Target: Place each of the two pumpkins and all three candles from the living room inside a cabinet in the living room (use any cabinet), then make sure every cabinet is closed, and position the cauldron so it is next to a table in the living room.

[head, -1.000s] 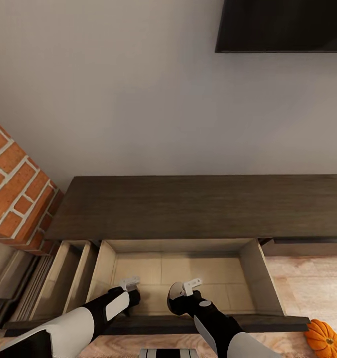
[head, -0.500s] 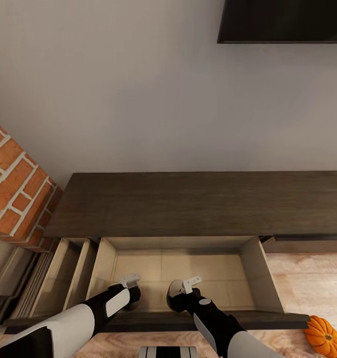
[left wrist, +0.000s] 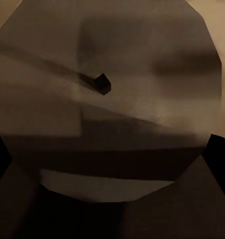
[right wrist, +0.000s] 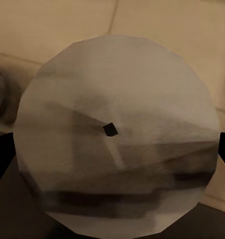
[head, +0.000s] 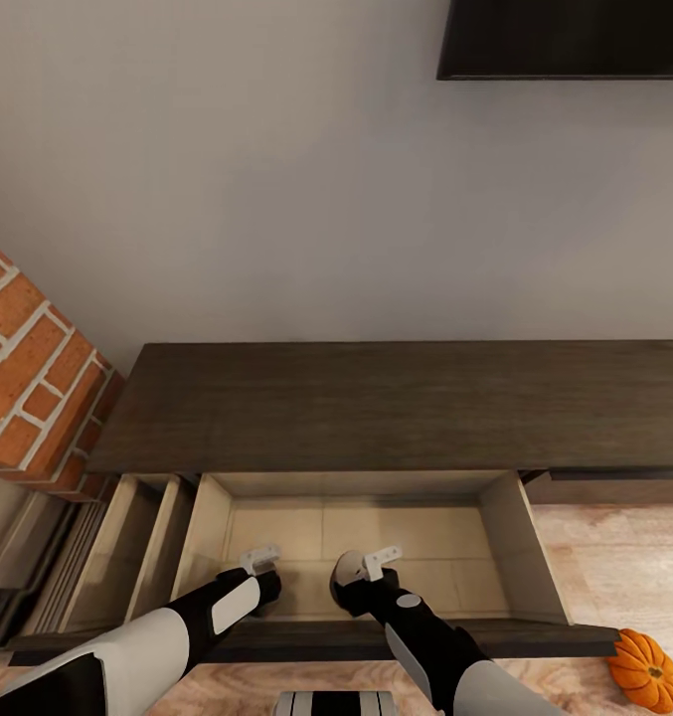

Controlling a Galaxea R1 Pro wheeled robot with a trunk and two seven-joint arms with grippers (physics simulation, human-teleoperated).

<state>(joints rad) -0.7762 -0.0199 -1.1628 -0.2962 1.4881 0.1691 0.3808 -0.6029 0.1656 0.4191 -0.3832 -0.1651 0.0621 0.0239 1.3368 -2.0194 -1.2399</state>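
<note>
The dark-brown cabinet (head: pixel 396 408) has its wide drawer (head: pixel 505 537) pulled out, pale beige inside. Both arms reach down into it. In the left wrist view a grey candle (left wrist: pixel 142 114) with a tiny wick sits between the dark fingers (left wrist: pixel 218 152) of my left gripper (head: pixel 266 589), which is shut on it. My right gripper (head: pixel 348 595) is likewise shut on a second candle (right wrist: pixel 142 99), seen from above over the drawer's floor. One orange pumpkin (head: pixel 646 669) lies on the floor to the right of the drawer's front. The cauldron and the table are out of view.
A narrower drawer (head: pixel 127 547) stands open to the left of the wide one. A red brick column (head: pixel 28 398) rises at the left. A dark screen (head: pixel 565 40) hangs on the grey wall above the cabinet. Light wood floor (head: pixel 614 557) lies at the right.
The whole head view has shifted up a little, so the camera moved. Both arms keep their place over the wide drawer, with no clear change at the grippers.
</note>
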